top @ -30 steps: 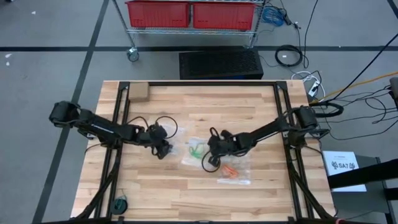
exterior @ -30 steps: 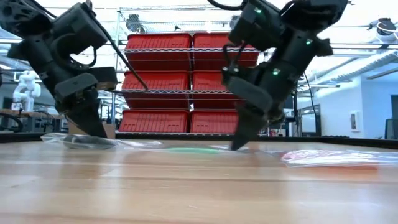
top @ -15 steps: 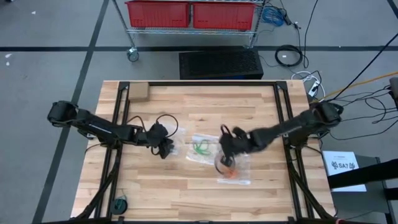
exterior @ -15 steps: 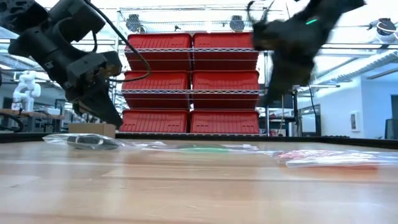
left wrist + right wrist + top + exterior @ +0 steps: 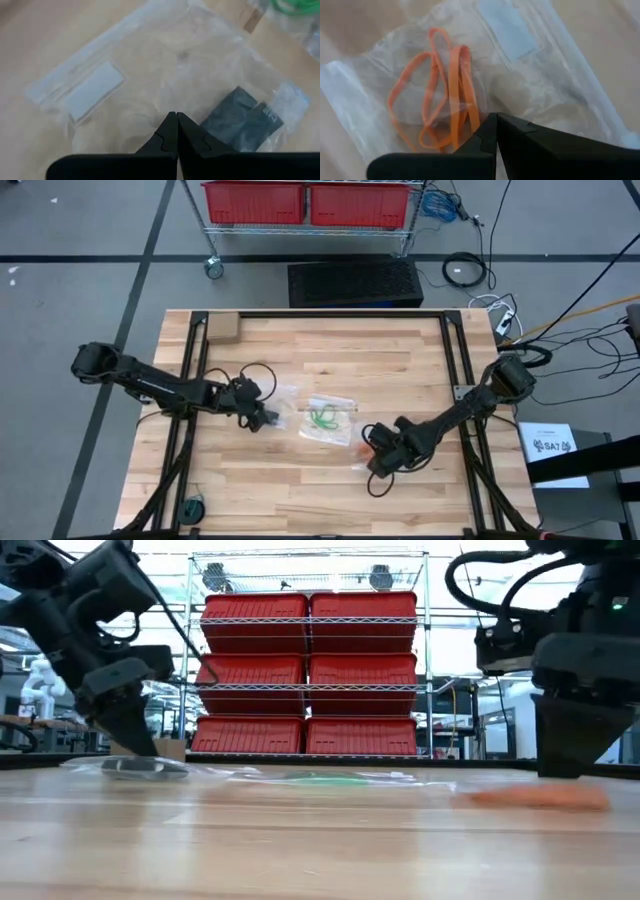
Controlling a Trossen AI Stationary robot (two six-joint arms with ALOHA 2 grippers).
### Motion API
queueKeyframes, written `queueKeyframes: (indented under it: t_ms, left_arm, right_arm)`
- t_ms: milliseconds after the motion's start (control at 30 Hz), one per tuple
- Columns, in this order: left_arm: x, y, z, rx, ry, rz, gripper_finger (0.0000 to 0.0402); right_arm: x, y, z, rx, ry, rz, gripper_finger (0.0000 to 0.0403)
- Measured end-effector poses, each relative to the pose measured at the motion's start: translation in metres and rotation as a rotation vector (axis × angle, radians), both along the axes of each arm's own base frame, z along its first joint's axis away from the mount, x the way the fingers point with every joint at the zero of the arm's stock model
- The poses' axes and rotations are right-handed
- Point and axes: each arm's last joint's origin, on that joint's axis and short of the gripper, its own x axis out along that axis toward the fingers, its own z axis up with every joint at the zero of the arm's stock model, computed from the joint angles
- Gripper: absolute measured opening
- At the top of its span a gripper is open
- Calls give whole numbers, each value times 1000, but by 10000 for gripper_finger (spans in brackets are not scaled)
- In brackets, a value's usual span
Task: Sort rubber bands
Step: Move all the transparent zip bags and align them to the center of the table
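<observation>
Both grippers' fingers closed, empty — left gripper over the black bands' bag, right gripper over the bagged orange bands — descending further risks snagging film.

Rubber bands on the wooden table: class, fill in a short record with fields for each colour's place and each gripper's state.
orange rubber bands: inside a clear plastic zip bag, under the right gripper
green rubber bands: in a clear bag at table centre
black rubber bands: in a clear bag by the left gripper
left gripper: shut
right gripper: shut
</observation>
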Motion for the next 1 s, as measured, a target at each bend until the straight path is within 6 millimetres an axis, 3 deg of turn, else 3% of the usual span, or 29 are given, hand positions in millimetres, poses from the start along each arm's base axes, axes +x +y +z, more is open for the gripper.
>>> queueKeyframes:
  t_ms: [333,733,900,1000]
  left_arm:
    - [-8,-16,-7,-55,-31,56,1]
    - [-3,-30,-1,-70,-149,22,1]
    - [-4,-32,1,-52,-163,-2,1]
    - [7,-29,9,-2,-273,-26,1]
  right_arm:
    - [-10,-22,6,-109,129,1,0]
    - [-4,-38,7,-137,149,23,0]
    - [-8,-39,24,-167,74,1,0]
    - [-6,-40,40,-197,-54,-14,0]
